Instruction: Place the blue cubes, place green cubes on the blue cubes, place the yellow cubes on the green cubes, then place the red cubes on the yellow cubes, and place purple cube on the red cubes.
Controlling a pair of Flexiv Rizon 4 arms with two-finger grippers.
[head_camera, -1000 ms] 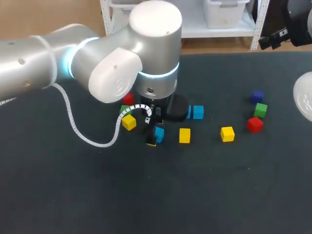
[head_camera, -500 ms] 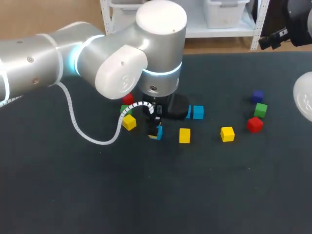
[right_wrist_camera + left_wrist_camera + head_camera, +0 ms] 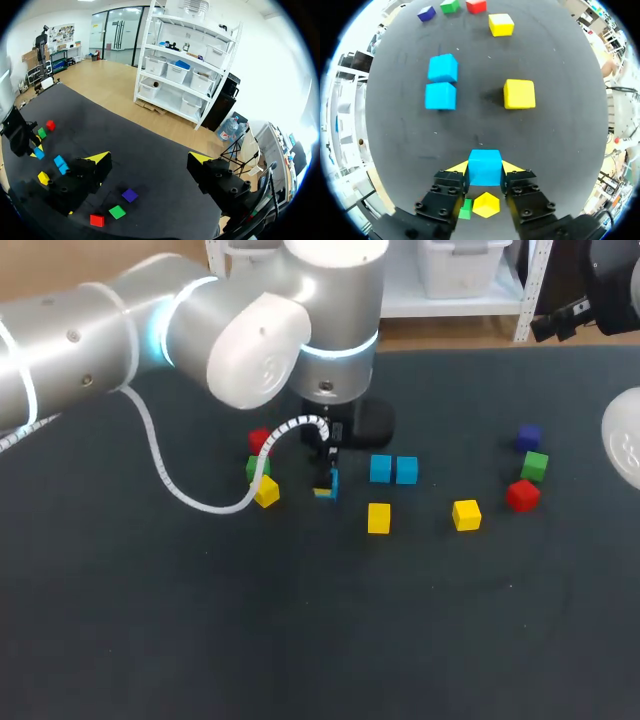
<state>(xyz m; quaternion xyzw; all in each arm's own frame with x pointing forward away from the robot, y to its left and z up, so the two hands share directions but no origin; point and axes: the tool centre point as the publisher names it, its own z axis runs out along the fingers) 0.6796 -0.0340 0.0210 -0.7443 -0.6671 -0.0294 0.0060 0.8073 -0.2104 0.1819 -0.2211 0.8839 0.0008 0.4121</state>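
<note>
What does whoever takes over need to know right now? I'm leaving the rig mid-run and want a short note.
Left gripper: shut on a blue cube, held beside the two blue cubes side by side on the table.
Right gripper: open, nothing in it, away from the cubes.
Left group: left red cube, left green cube, left yellow cube.
Right group: purple cube, right green cube, right red cube.
Between them: two yellow cubes.
Done: two blue cubes seem placed.
Left to do: set down the third, then all green, yellow, red and purple layers; nothing is stacked yet.
</note>
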